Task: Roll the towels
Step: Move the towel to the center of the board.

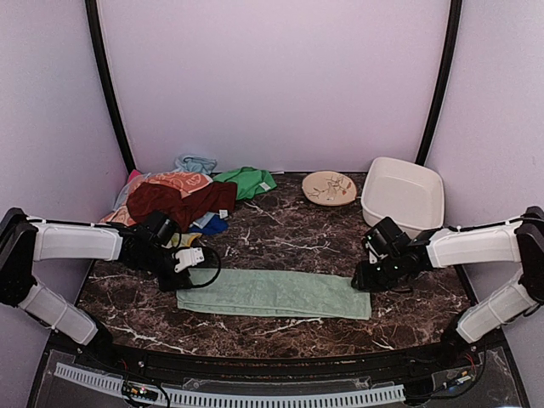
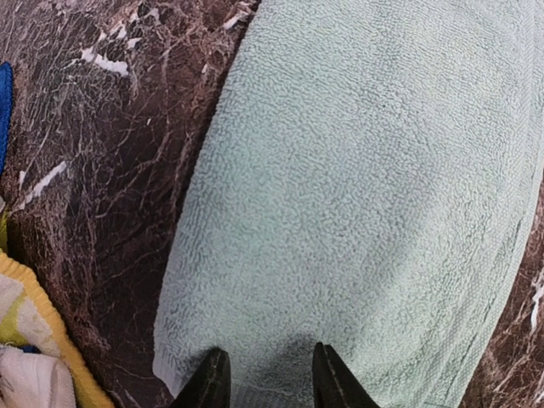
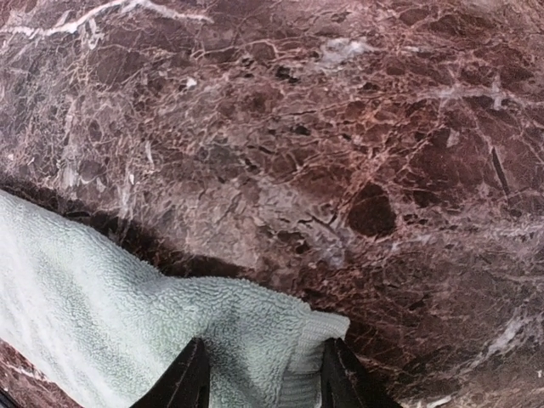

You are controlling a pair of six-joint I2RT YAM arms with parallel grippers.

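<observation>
Right, the mint-green towel [image 1: 274,293] lies flat as a long folded strip across the near middle of the marble table [image 1: 280,238], running left to right. Its near long edge sits not far from the table's near rim, with a band of bare marble between them. On the far side there is open stone before the other things begin.

At the strip's left end is my left gripper [image 1: 189,274]. Through its wrist camera the fingers [image 2: 211,387] stand apart over the towel's end edge, with flat cloth between them. I cannot tell whether they are pinching or only resting there. At the right end is my right gripper [image 1: 364,280]. There the towel's corner [image 3: 319,327] fills the gap between the fingers [image 3: 189,382] and rides up off the marble with shadow beneath, but the fingers are still open around it, not yet grasping it.

Far left, the maroon towel [image 1: 183,202] drapes over a heap of other towels, with a bright green towel [image 1: 246,181] beside it. The heap's lower layers are covered, so I cannot count them. A patterned plate [image 1: 329,188] and a white basin [image 1: 404,195] sit far right, close together. From above, both sets of fingertips are hidden by the grippers' own bodies.
</observation>
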